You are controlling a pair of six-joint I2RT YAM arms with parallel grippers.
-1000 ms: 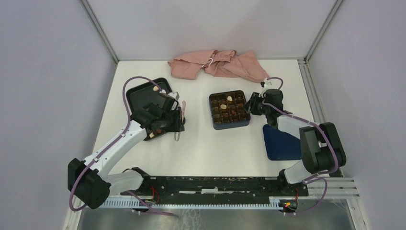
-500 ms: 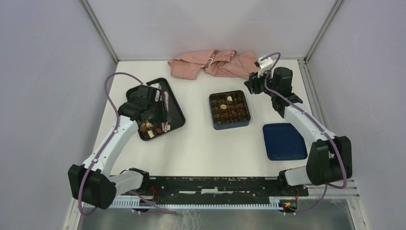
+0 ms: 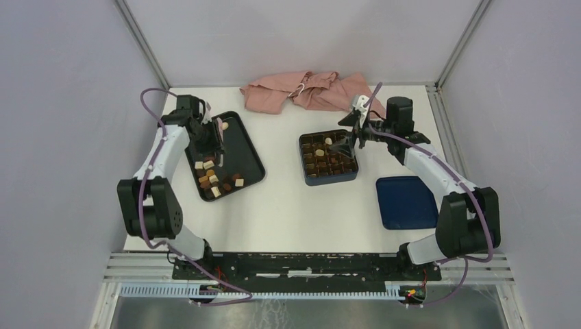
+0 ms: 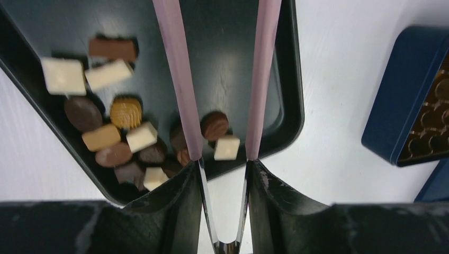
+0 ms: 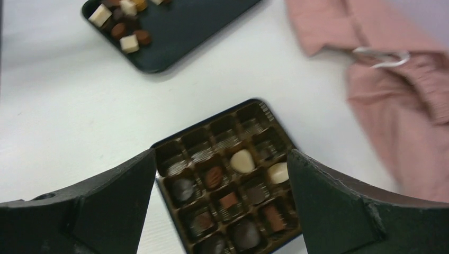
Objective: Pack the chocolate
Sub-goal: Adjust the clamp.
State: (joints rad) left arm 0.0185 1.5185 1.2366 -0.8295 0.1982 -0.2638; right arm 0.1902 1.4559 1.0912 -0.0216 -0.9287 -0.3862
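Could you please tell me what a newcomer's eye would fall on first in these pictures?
The dark blue box at the table's centre stands out, its brown grid only partly filled, with the right gripper wide open above it. To its left, a black tray holds a loose cluster of dark, light brown and white chocolates. A crumpled pink cloth lies along the far edge.

Small bite-sized chocolate pieces (image 4: 126,114) show dark brown, caramel and cream-white against the glossy black rimmed tray (image 4: 222,63). The square dark blue box (image 3: 332,179) holds a brown gridded insert (image 5: 204,151). The crumpled fabric cloth (image 3: 308,92), somewhat blurred, appears dusty pink.
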